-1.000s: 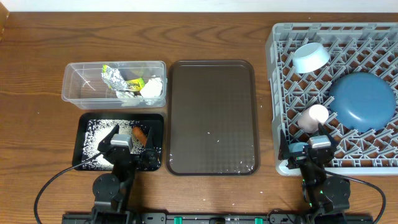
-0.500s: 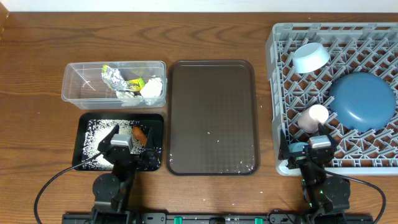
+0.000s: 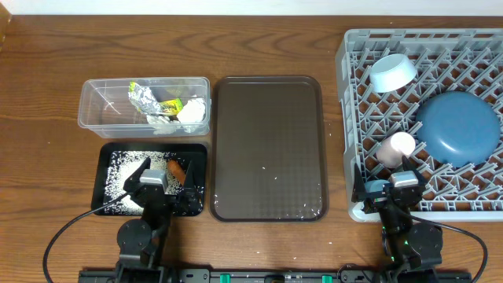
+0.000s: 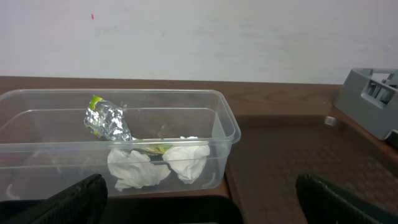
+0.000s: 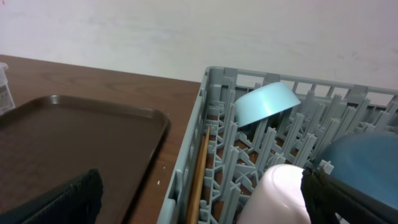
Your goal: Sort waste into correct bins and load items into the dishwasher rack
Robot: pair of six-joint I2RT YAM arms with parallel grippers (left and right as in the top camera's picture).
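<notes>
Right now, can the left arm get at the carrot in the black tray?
Probably yes: the carrot lies uncovered in the black tray, right by the open left gripper, with only rice grains around it.

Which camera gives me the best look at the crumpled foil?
The left wrist view. The foil shows large and side-on through the clear wall of the tub, close to the tissues. The overhead view shows it from above, small, beside the wrapper. The right wrist view does not show it.

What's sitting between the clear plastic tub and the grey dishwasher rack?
The brown serving tray lies between the clear tub and the rack, as the overhead view shows.
</notes>
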